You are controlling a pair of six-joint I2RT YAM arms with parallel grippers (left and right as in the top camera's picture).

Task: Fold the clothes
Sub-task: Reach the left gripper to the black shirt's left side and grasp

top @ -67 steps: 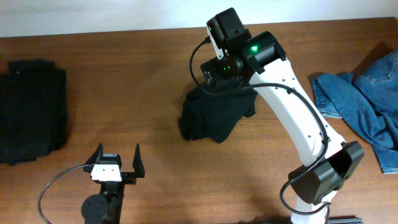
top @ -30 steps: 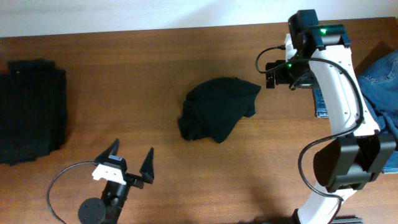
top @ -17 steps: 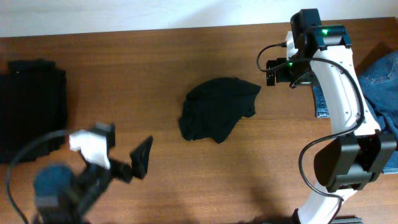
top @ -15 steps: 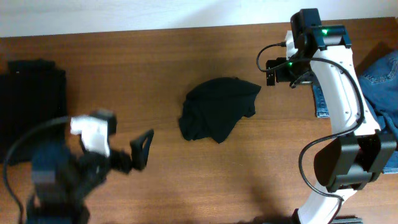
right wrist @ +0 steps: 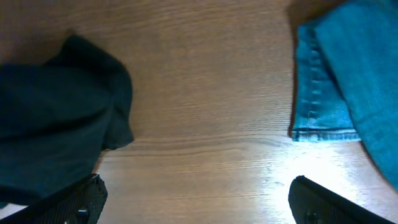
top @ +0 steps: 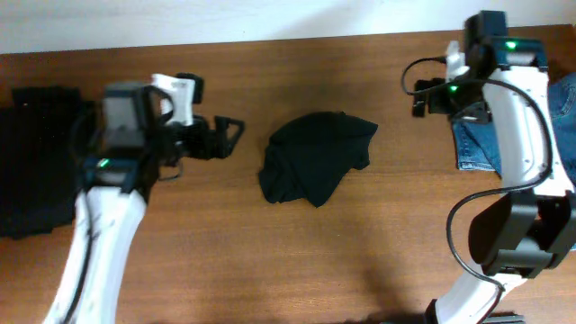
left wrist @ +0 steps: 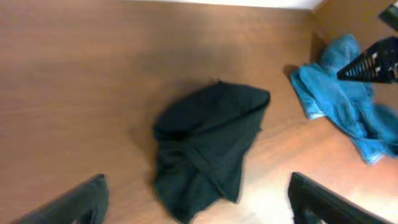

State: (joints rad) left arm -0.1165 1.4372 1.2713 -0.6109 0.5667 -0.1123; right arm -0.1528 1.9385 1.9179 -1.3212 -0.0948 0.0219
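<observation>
Overhead, the brown wooden tabletop (top: pixel 297 252) fills the view, its grain running left to right under a dull sheen. At the far-left edge sits a flat, roughly square stack of black cloth (top: pixel 40 162), matte and plain. At the right edge lie blue denim jeans (top: pixel 560 97), rumpled, with a stitched hem showing in the right wrist view (right wrist: pixel 323 134).

The left arm (top: pixel 103 234), a white link with a black wrist, reaches up from the near left. The right arm (top: pixel 526 126), also white with black joints, curves from the near right to the far right.

A crumpled black garment (top: pixel 315 168) lies near the middle of the tabletop, between the two arms and touching neither. It is a soft, lumpy heap, plain and matte, with deep folds, a rounded far side and a loose flap at its near-left corner (left wrist: pixel 208 146).

The left jaws hang just left of the garment, tips pointing toward it. They are spread wide with nothing between them, and the heap sits centred ahead of them in the left wrist view.

The right jaws are well to the garment's right, just left of the jeans. They are also wide apart and empty, above bare wood, with the garment at the left of their view (right wrist: pixel 53 124).
</observation>
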